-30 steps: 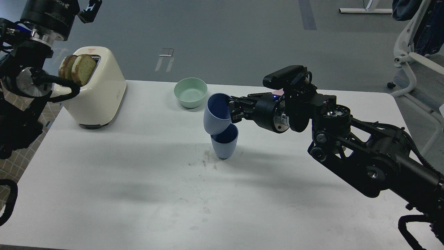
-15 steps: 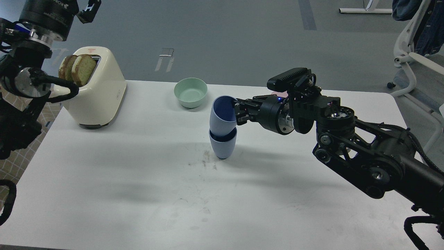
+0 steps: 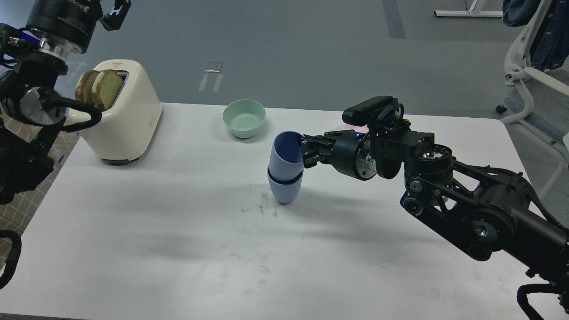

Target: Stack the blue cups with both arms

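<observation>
1 gripper level on upper cup

one cup sits in the other cup mid-table. at their 11 o'clock, a bowl; toaster far at 10. my right gripper reaches in from 3.

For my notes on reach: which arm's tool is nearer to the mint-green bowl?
Right. The right tool grips the rim of the upper blue cup, just right of and in front of the mint-green bowl. The left tool is raised far off at the upper left, above the toaster.
</observation>
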Controlling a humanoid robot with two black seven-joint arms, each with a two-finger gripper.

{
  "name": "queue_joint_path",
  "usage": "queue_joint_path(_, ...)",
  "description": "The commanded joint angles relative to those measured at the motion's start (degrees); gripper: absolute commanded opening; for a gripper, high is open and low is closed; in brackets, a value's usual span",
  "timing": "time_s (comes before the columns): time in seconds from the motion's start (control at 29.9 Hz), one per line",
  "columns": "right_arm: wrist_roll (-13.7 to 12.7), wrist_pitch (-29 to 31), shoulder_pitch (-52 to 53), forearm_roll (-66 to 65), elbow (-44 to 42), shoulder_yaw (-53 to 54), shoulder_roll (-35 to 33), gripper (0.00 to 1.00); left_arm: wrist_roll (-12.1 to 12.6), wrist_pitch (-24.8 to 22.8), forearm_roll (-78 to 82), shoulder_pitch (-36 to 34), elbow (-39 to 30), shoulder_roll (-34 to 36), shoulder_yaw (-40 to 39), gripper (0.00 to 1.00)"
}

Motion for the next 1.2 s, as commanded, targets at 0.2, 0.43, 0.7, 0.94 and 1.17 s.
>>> queue_joint_path(0.2,0.00,-0.01,-0.89,0.01,0.00,0.46,0.02,0.25,0.00,0.07,-0.03,-0.08,0.00,0.14,0.00,0.98)
queue_joint_path(0.43,0.00,-0.01,-0.98,0.62,-0.09,6.08,1.08,0.47,-0.09,0.07,-0.03,0.01,0.00,0.06,0.00,0.98)
queue_joint_path(0.7,0.44,-0.01,-0.02,1.06,-0.79,26.90,3.80,0.99,-0.26,0.07,-0.03,0.18,0.00,-0.21,-0.18,0.98)
queue_joint_path(0.94,0.53,-0.01,0.69,1.58,-0.97,45.19,8.20,1.00,0.00,-0.02,0.05,0.27,0.61,-0.73,0.08,0.98)
queue_joint_path(1.17,0.70,-0.01,1.83,19.16,-5.54,56.19,6.70,1.00,0.09,-0.02,0.14,-0.08,0.79,-5.48,0.08,0.98)
